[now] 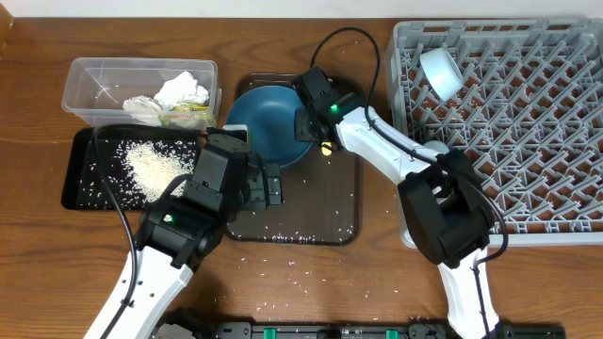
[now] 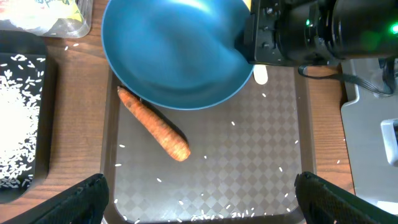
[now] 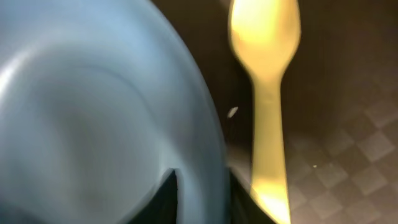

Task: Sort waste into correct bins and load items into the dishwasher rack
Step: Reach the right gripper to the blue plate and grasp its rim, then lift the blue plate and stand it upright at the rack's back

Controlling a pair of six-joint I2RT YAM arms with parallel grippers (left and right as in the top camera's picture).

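Clear tub (image 1: 92, 87) holds napkins (image 1: 184, 91), perhaps scraps (image 1: 186, 116); black tray (image 1: 69, 188) holds rice (image 1: 155, 168).

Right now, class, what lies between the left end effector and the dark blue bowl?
In the left wrist view, the orange carrot lies there on the brown tray.

Brown wooden table (image 1: 57, 273), grain running nine to three o'clock, dark brown serving tray (image 1: 320, 202) at centre, checkered floor, raised rim, long sides running twelve to six o'clock

Left end effector (image 2: 199, 202) gapes wide; right end effector (image 1: 304, 124) pinched narrow.
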